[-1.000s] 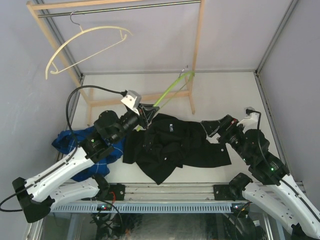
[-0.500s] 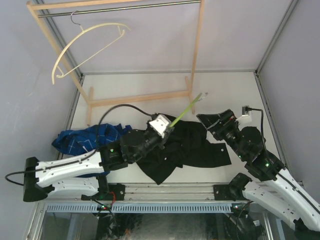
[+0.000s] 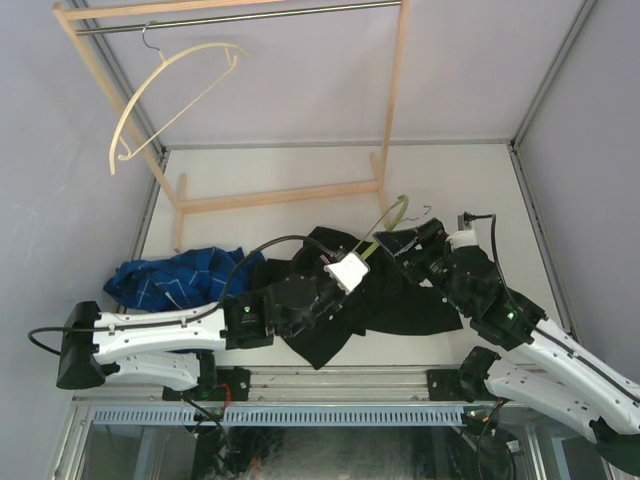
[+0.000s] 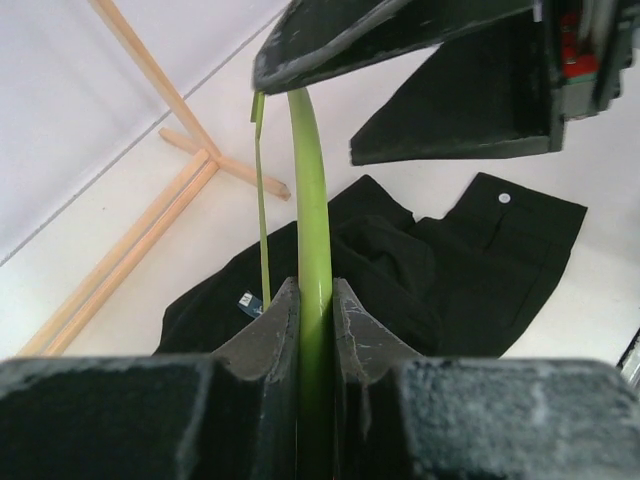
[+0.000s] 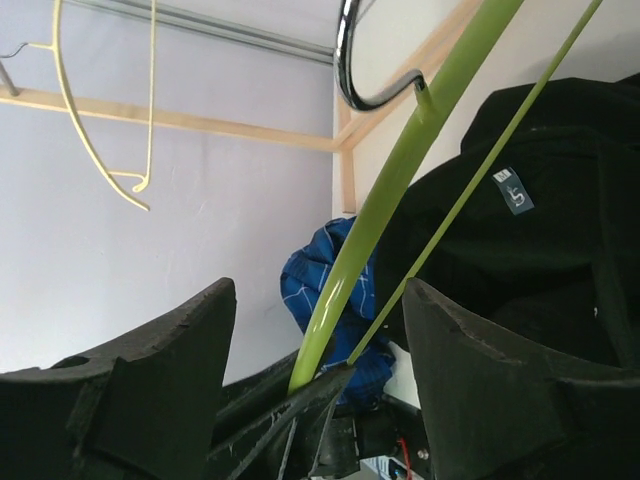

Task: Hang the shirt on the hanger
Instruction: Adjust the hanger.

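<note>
Over the white surface [image 3: 280,165], the left claw [image 4: 314,300] is clamped on one arm of the lime-green hanger [image 5: 412,165], holding it tilted in the air above the black shirt [image 3: 400,305]. The right claw [image 3: 402,238] stands wide, one finger on each side of the same hanger arm just below the metal hook [image 5: 358,70]. From the wrist view it appears to touch neither side.

The shirt lies crumpled and unbuttoned-looking in the near middle of the surface, its small blue collar label [image 5: 513,190] facing up. No part of it is threaded onto the hanger. By that showing the job is at an early stage: the hanger is up and in hand, perhaps about to be shared between the two arms, while sliding its ends into the shoulders and setting the collar are all left to do.

Room is tight at the near side, where both arms crowd over the cloth. A blue plaid shirt [image 3: 165,280] is bunched near the left edge, just beside the black one. The far half of the surface is freer, broken only by the feet of a wooden rack [image 3: 290,195], from whose rail [image 3: 250,15] a cream hanger [image 3: 165,85] dangles well apart.
</note>
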